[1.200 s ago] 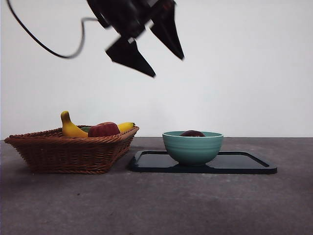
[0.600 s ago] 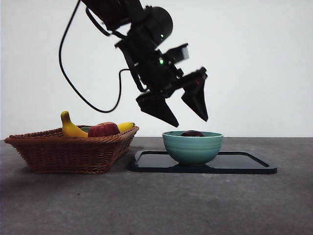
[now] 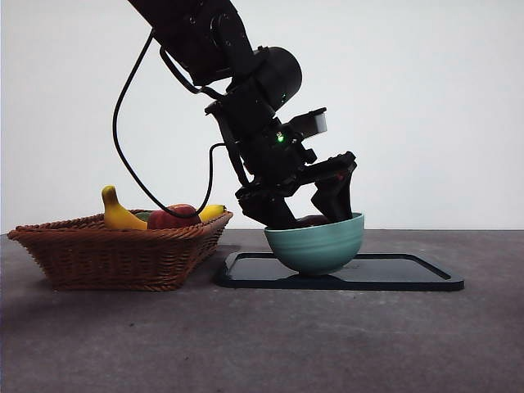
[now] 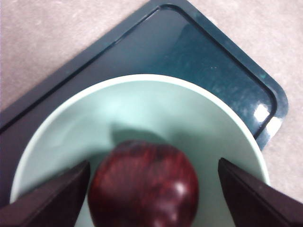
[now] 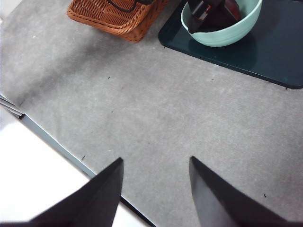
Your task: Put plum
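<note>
Since a second ago the left tool [image 3: 309,214] has come down from high above and now reaches into the green bowl [image 3: 315,246], which has tipped under it, one side of its rim riding higher than the other. The bowl sits on the dark tray [image 3: 409,274], which rests on the grey tabletop [image 3: 262,344].

In the left wrist view the plum [image 4: 144,184] lies at the bottom of the bowl [image 4: 142,109], and the left tool [image 4: 151,198] straddles it with its jaws apart, one on each side, neither clearly touching the fruit. The right tool [image 5: 154,189] waits over bare tabletop, well away, its jaws also apart.

The step in hand looks like the grasp. To do it well, I judge the jaws should close at the fruit's widest girth, centred, and gently (a round glossy skin tends to squirt out of an off-centre pinch). The tool seems to be pressing on the bowl, so easing that contact before closing would keep the bowl from rocking or sliding on the tray.

The plum is round, very dark maroon with blacker mottling, and shiny, with a small white highlight on its skin.
</note>
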Controlling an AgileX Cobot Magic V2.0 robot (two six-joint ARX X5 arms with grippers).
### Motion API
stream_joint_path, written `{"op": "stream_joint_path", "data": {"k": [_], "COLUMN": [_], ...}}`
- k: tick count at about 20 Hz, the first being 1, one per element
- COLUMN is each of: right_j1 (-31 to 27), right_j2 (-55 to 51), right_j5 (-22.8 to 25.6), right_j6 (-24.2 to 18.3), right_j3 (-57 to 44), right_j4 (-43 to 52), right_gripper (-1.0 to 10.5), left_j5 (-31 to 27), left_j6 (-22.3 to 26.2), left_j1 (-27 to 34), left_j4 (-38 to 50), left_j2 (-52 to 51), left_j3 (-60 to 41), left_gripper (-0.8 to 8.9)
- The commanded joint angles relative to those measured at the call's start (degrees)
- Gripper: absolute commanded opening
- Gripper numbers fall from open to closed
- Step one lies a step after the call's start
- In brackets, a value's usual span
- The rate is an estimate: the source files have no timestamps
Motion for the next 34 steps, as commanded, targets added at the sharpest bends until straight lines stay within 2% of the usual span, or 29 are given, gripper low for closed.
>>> {"op": "stream_joint_path", "data": {"k": [1, 4, 12, 17, 21, 26, 30, 34], "right_j1": [0.3, 0.3, 0.3, 0.3, 0.3, 0.3, 0.3, 0.3], "right_j2": [0.1, 0.1, 0.1, 0.1, 0.1, 0.1, 0.1, 0.1], "right_j5": [0.0, 0.1, 0.3, 0.3, 0.3, 0.3, 0.3, 0.3], "right_j6": [0.2, 0.2, 0.2, 0.2, 0.1, -0.1, -0.1, -0.3], "right_j3": [0.3, 0.3, 0.3, 0.3, 0.3, 0.3, 0.3, 0.3], "right_j4": [0.4, 0.4, 0.4, 0.4, 0.4, 0.5, 0.5, 0.6], "right_gripper": [2.2, 2.2, 2.2, 2.2, 2.2, 2.2, 2.2, 2.2], "left_j5": [-1.0, -1.2, -1.2, -1.2, -1.2, -1.2, -1.2, -1.2], "left_j6": [1.4, 1.5, 1.5, 1.5, 1.4, 1.5, 1.7, 1.4], "left_j1": [-0.9, -1.4, -1.4, -0.6, 1.7, 7.0, 11.5, 15.3], "left_j4": [-0.3, -0.6, -3.1, -4.9, -11.5, -21.4, -23.3, -16.6], "left_j2": [1.7, 1.7, -2.7, -15.1, -28.3, -39.9, -47.8, -54.9], "left_j3": [1.5, 1.5, 3.5, 3.6, 3.6, 3.0, -4.3, -18.7], "left_gripper": [3.63, 2.76, 2.76, 2.76, 2.76, 2.75, 2.75, 2.75]}}
